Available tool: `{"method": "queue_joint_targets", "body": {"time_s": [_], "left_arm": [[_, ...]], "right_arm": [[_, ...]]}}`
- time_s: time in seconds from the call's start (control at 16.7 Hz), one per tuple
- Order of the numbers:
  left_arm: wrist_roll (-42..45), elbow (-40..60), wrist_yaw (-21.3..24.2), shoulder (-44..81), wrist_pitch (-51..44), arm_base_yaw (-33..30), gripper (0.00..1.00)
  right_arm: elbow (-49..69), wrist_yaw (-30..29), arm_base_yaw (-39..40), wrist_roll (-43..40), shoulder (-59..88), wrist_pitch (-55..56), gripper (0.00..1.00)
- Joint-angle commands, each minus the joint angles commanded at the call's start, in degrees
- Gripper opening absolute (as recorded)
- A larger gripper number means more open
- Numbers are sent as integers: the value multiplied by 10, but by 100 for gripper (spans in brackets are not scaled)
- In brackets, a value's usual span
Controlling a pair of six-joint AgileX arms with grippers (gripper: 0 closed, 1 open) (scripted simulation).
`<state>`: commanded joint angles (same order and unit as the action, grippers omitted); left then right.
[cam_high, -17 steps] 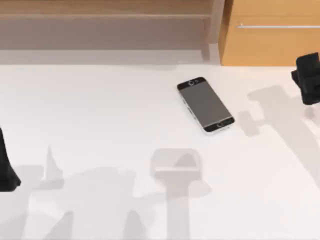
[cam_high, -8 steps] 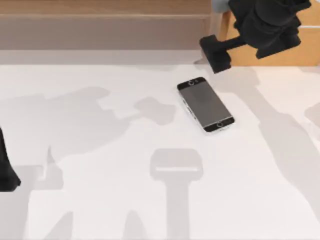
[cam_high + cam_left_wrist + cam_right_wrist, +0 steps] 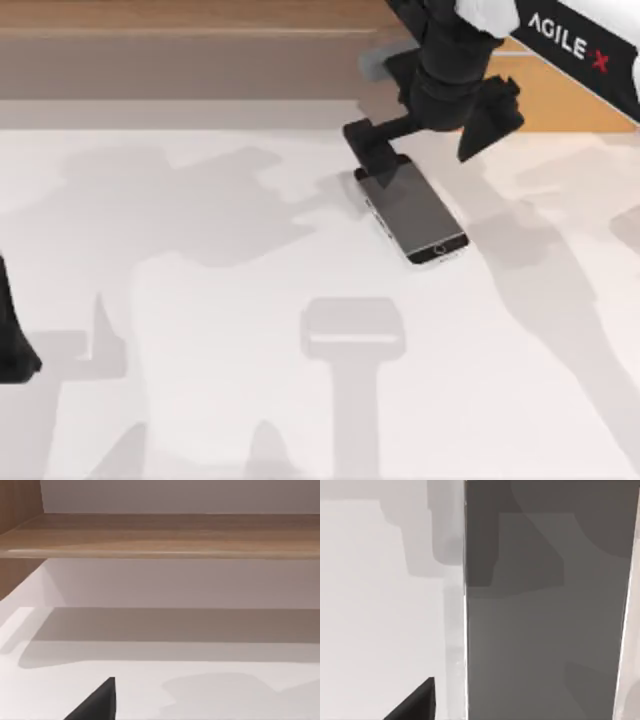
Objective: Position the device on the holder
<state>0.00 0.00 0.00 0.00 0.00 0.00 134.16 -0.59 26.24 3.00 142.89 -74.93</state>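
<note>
You find the device (image 3: 415, 215) lying flat on the tabletop (image 3: 200, 300), right of centre and toward the back, set at a slant. The right pincer (image 3: 425, 150) hangs over its rear end, while the holder (image 3: 353, 328) stands nearer the front, well apart. The left arm (image 3: 12, 335) sits at the tabletop's left edge.

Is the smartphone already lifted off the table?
No, the smartphone lies flat on the white table, with the right gripper above its far end.
</note>
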Motion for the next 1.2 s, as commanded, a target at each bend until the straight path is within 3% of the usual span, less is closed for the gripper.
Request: {"method": "queue_joint_targets", "body": {"time_s": [0.48,0.9,1.2], "left_arm": [[0,0,0,0,0,0,100],[0,0,0,0,0,0,100],[0,0,0,0,0,0,100]], "right_arm": [[11,-1,-2,1,14,-4,100],[-76,-2,1,2,48,122,100],[-90,-2,1,2,55,138,100]]}}
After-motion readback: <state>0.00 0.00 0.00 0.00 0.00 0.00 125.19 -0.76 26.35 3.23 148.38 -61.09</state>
